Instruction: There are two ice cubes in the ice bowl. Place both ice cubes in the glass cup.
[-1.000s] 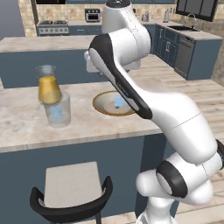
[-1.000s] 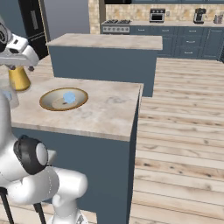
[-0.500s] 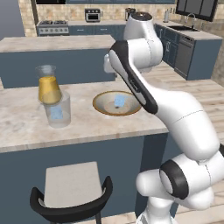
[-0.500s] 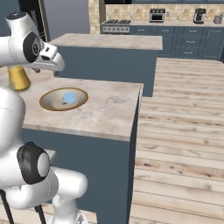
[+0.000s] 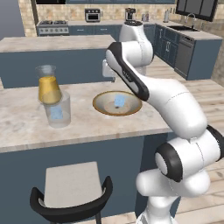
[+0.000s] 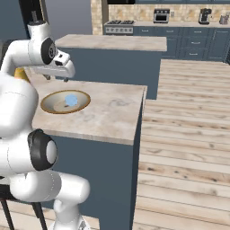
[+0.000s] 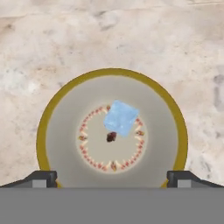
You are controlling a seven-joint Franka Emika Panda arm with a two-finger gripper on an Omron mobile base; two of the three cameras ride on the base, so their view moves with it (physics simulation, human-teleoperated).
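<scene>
The ice bowl sits on the marble counter, its brown rim around a pale grey inside. One pale-blue ice cube lies near the bowl's middle. My gripper hangs open straight above the bowl, clear of it, with nothing between its fingertips. The glass cup stands to the left of the bowl, and a second ice cube shows inside it.
A conical flask of orange liquid stands right behind the cup. A black-backed stool is below the counter's front edge. The counter ends at its right edge. A second island lies beyond.
The arm has swung right, from the cup's side to above the bowl, and the hand has come a little lower. The gripper stayed open.
</scene>
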